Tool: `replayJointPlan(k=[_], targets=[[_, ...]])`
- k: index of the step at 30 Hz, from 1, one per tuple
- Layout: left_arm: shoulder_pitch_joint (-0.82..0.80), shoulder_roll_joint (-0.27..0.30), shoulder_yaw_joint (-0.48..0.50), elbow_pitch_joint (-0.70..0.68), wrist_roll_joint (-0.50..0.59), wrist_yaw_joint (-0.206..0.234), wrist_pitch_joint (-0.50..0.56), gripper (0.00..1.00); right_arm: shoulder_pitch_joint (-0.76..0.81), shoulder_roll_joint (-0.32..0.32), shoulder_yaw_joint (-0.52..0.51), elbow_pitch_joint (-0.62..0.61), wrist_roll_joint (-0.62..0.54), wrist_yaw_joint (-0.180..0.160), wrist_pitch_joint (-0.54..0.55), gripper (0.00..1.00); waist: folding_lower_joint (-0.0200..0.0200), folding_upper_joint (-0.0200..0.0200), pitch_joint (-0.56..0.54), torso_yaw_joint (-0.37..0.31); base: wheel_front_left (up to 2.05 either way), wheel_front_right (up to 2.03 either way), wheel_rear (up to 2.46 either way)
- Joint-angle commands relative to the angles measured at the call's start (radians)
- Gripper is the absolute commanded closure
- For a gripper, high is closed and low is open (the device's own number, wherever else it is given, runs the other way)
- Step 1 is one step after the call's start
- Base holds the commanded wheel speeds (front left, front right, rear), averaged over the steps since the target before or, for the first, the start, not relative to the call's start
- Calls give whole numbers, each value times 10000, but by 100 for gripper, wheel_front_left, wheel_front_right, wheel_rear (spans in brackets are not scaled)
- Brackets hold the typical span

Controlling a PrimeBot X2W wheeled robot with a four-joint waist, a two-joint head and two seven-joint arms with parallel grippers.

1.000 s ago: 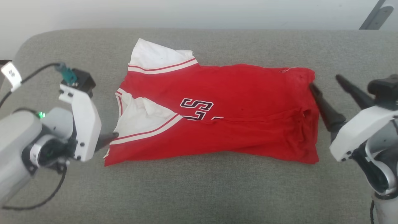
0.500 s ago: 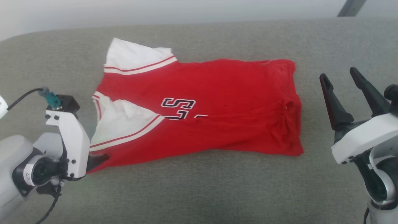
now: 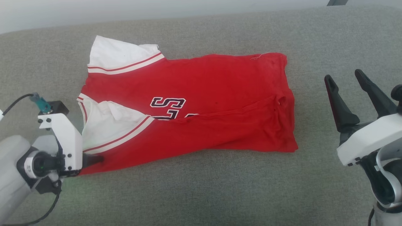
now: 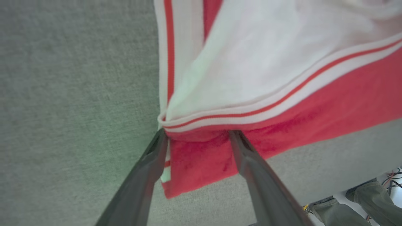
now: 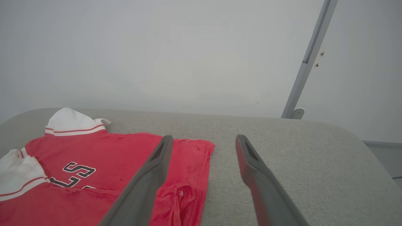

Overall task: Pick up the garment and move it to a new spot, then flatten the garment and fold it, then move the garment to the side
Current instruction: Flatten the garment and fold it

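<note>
The left gripper (image 4: pixel 196 133) stays at the garment's (image 3: pixel 204 94) near-left corner, jaws apart astride the red hem, nothing pinched. The garment lies half-folded on the grey cushion (image 3: pixel 201 194). The right gripper (image 3: pixel 343 74), jaws apart, has backed off its right hem — that fold looks finished.

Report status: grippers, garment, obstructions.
Left gripper open, astride the garment at its near left corner. Right gripper open, apart, off its right edge. Partly folded, flat on grey cushion. Nothing in the way.
</note>
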Motion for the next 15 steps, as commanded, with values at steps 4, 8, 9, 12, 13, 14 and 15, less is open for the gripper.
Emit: replayJointPlan(k=[4, 8, 9, 12, 13, 14, 15], targets=[[-53, -354, -133, 611, 31, -235, 218, 36, -64, 43, -96, -103, 100, 0, 145, 0, 0, 0, 2, 14, 0, 0, 0], [-140, -550, -277, 925, 193, -532, 376, 100, 84, 93, -131, -27, 216, 0, 504, 0, 0, 0, -28, 61, 0, 0, 0], [-135, -617, -238, 977, 125, -598, 364, 100, 188, 72, -125, -11, 259, 0, 665, 0, 0, 0, -36, 81, 0, 0, 0], [-163, -676, -227, 1124, 100, -691, 392, 100, 488, 87, -193, -4, 465, 0, 1326, 0, 0, 0, -48, 127, 0, 0, 0], [-167, -715, -220, 1141, 94, -717, 375, 100, 640, 47, -201, -14, 535, 0, 1621, 0, 0, 0, -48, 150, 0, 0, 0], [-152, -726, -219, 1149, 100, -754, 352, 100, 795, 83, -254, -12, 637, 0, 1955, 0, 0, 0, -42, 170, 0, 0, 0], [-131, -723, -231, 1136, 148, -779, 315, 100, 959, 117, -275, -5, 731, 0, 2304, 0, 0, 0, -27, 189, 0, 0, 0]])
